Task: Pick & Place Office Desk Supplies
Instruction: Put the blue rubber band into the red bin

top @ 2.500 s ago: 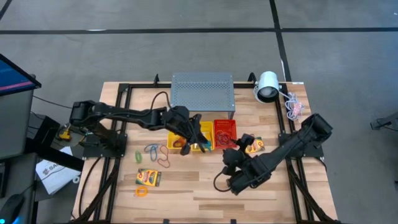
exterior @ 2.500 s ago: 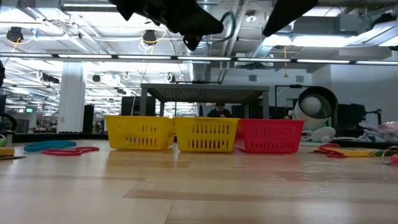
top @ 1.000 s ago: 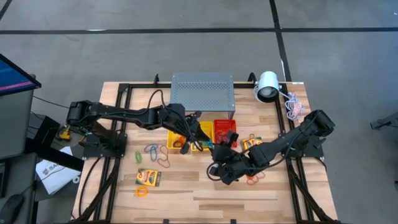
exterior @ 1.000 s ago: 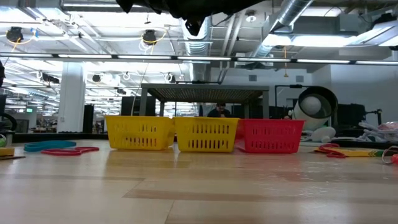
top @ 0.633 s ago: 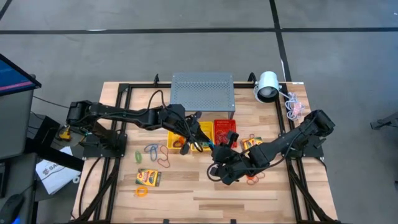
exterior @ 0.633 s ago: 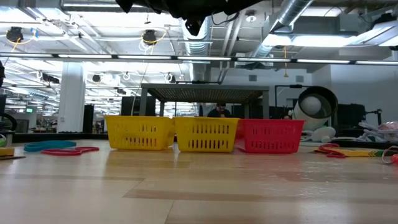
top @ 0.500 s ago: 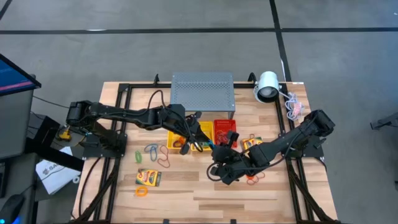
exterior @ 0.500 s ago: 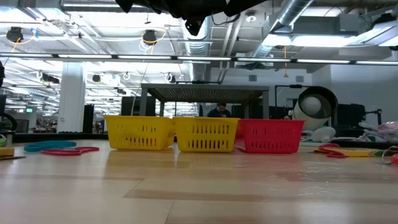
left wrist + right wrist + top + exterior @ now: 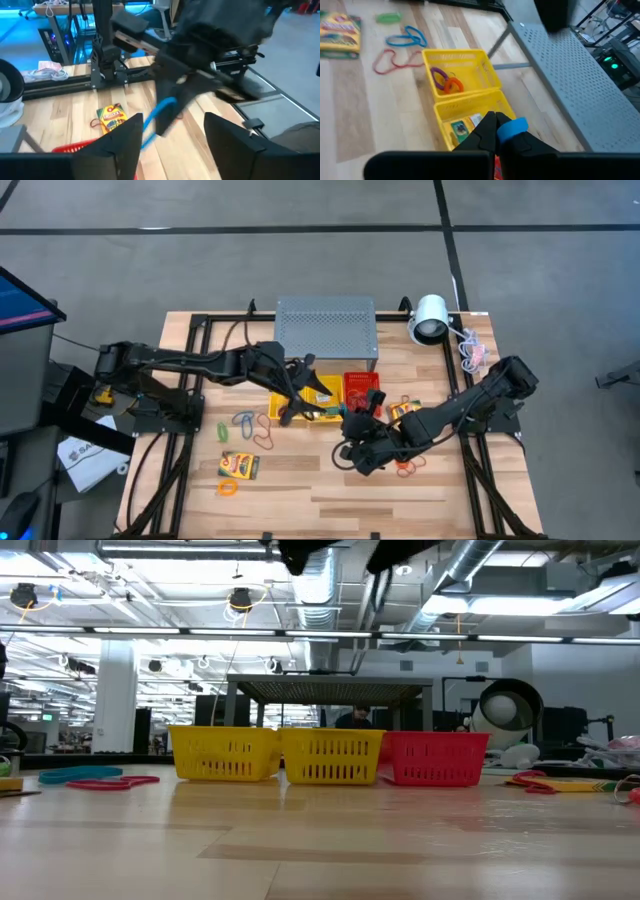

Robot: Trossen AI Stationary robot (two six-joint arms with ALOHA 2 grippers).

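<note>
Right end effector (image 9: 495, 122): pressed together, pinching a thin blue band loop (image 9: 512, 127). Hangs above the nearer yellow plastic mesh basket (image 9: 470, 103), band not yet released. Seen from the left wrist, the same band dangles as a slim, bent loop; looks light and springy, likely to slip if the pinch loosens.

Left end effector (image 9: 172, 145): fingers spread, nothing between them. Poised over the yellow baskets, near the right arm.

Done so far, judged from the contents:
- purple and orange band loops (image 9: 443, 81) lying in the farther yellow plastic mesh basket (image 9: 452, 52);
- a yellow-and-green card box (image 9: 461, 128) lying in the nearer yellow basket.

Left to do:
- on the left of the wooden tabletop (image 9: 320, 490): another yellow-and-green card box (image 9: 238, 465), an orange band loop (image 9: 228, 487), a loose blue band loop, a red band loop (image 9: 265, 435);
- on the right: a further card box (image 9: 410, 412) with loops beside it.

Estimated less than half sorted.
</note>
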